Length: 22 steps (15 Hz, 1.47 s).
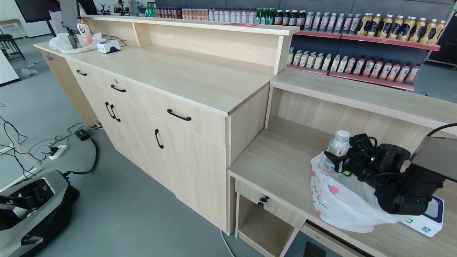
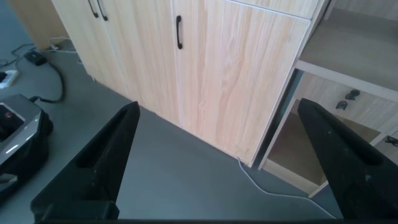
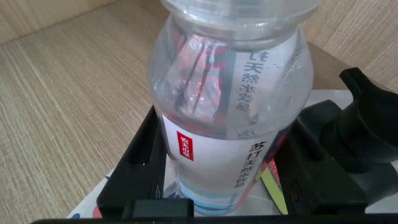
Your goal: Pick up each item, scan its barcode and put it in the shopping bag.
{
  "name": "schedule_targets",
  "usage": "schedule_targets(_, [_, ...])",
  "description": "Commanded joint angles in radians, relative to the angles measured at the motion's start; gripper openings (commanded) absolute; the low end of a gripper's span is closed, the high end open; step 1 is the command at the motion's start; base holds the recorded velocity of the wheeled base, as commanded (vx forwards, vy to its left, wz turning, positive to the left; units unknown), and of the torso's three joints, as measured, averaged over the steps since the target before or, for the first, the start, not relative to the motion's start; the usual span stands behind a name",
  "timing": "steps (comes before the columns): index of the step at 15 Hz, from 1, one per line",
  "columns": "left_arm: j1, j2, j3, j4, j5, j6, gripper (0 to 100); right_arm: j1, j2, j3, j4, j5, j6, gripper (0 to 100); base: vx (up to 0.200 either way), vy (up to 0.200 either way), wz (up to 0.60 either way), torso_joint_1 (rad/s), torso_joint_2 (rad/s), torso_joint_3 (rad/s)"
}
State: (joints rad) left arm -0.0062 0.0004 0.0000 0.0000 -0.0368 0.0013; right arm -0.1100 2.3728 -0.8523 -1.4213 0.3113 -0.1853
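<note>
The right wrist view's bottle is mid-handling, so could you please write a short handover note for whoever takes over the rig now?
Right gripper: shut on the clear bottle, held upright over the shopping bag on the lower counter.
Left gripper: open, holding nothing, high over the floor by the cabinet.
Scanner: white and blue, beside the bag.
Done: bottle picked up; whether it has been scanned cannot be told.
Left: lower it into the bag and release.

Before me, light wood counter (image 1: 200, 76), black-handled cabinet doors (image 1: 192, 167), shelves of bottled drinks (image 1: 357, 64) behind, power strip (image 1: 58, 151) on grey floor (image 1: 125, 214).
</note>
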Motion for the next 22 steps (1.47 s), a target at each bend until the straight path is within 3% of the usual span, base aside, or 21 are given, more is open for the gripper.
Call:
schedule_targets(1, [0.0,0.001,0.0,0.0,0.0,0.0,100,-0.002,0.013,-0.004,-0.001,0.0,0.0,0,0.0,0.0,0.0,0.0,0.0,0.0])
schedule_targets(13, [0.0,0.001,0.0,0.0,0.0,0.0,100,0.004,0.054,-0.036,-0.013,0.019,-0.002,0,0.0,0.0,0.0,0.0,0.0,0.0])
schedule_targets(19, [0.0,0.001,0.0,0.0,0.0,0.0,100,-0.002,0.006,0.044,-0.015,0.02,0.0,0,0.0,0.0,0.0,0.0,0.0,0.0])
schedule_targets(20, [0.0,0.001,0.0,0.0,0.0,0.0,100,-0.002,0.006,0.049,-0.015,0.02,0.0,100,0.0,0.0,0.0,0.0,0.0,0.0])
schedule_targets(22, [0.0,0.001,0.0,0.0,0.0,-0.001,100,-0.002,0.0,0.055,-0.015,0.02,0.0,100,0.0,0.0,0.0,0.0,0.0,0.0])
